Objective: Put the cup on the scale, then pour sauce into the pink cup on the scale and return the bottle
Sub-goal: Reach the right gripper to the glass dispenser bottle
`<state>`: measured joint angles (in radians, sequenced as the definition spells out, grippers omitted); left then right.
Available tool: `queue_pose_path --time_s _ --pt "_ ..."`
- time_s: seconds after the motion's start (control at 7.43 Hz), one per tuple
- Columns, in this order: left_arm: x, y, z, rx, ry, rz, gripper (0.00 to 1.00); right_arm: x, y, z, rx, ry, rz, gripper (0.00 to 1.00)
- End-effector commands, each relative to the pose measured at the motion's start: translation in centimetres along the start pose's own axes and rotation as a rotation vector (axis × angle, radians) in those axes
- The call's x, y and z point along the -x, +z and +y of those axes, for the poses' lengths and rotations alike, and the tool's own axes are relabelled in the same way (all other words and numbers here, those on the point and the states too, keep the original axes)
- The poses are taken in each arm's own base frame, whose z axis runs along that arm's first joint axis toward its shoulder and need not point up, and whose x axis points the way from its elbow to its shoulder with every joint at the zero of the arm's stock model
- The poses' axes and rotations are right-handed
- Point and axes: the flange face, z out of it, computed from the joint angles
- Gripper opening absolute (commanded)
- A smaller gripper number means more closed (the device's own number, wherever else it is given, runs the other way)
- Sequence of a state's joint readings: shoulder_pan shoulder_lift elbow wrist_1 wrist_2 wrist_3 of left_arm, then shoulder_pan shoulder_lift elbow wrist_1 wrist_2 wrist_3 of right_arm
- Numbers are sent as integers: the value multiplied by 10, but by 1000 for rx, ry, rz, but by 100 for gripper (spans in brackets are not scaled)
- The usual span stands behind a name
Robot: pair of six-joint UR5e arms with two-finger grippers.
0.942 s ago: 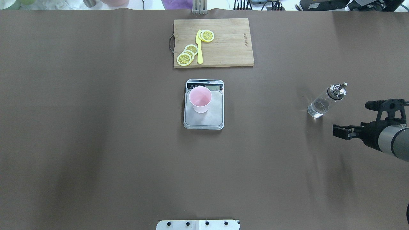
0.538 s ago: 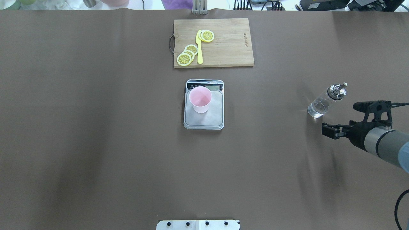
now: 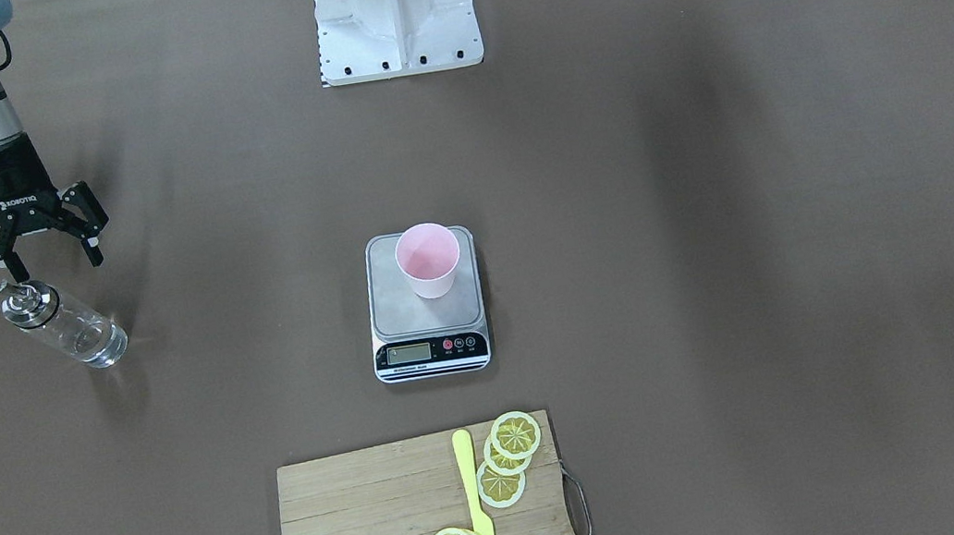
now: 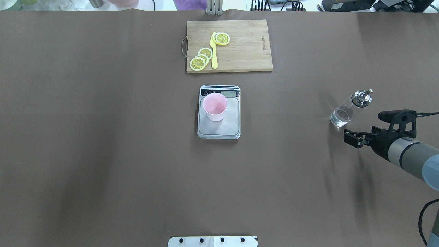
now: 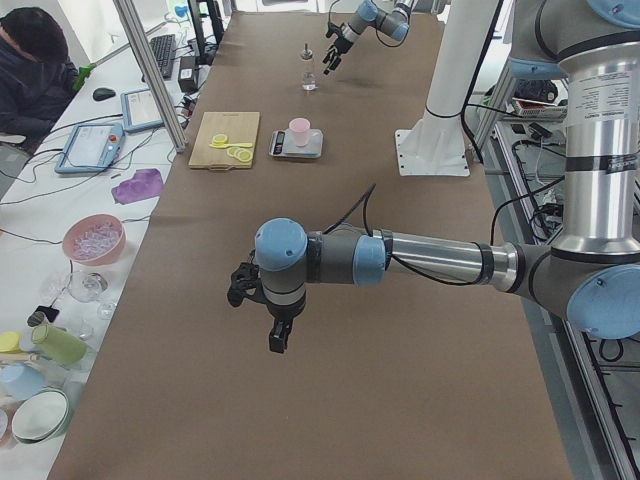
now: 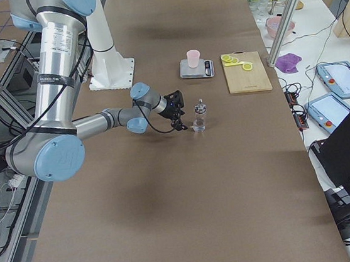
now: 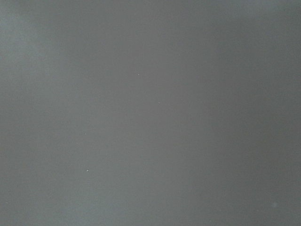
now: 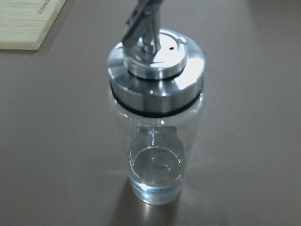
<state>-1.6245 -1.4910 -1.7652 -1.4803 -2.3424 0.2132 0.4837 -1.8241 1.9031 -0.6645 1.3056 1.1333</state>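
Observation:
The pale pink cup (image 4: 214, 107) (image 3: 427, 260) stands upright on the scale (image 4: 228, 127) (image 3: 428, 316) at mid-table. Far to the robot's right, the clear glass bottle (image 4: 345, 111) (image 3: 65, 327) (image 8: 155, 117) with its silver pourer cap stands on the table, a little clear sauce (image 8: 155, 181) in its bottom. My right gripper (image 3: 54, 260) (image 4: 350, 138) is open, close beside the bottle on the robot's side, touching nothing. The left gripper (image 5: 270, 320) shows only in the exterior left view, over bare table; I cannot tell if it is open or shut.
A wooden cutting board (image 4: 240, 44) (image 3: 364, 526) with lemon slices and a yellow knife lies beyond the scale. The robot's white base (image 3: 394, 8) is at the near edge. A person (image 5: 30, 60) sits at a side desk with bowls and cups.
My right gripper has moved in toward the bottle, ending close beside it. The cup, scale and bottle have not moved.

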Motion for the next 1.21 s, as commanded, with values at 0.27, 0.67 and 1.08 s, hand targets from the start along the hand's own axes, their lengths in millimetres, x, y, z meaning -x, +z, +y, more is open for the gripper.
queue_pose_path --time_s 0.27,0.67,1.08 --pt "-1 0 -1 0 1 0 98 4 34 5 -41 -31 17 100" --pt "-1 -1 -2 -1 2 0 98 9 46 3 -55 -46 23 100" --pt "-2 -1 -2 -2 4 1 98 0 53 5 -66 -62 50 100"
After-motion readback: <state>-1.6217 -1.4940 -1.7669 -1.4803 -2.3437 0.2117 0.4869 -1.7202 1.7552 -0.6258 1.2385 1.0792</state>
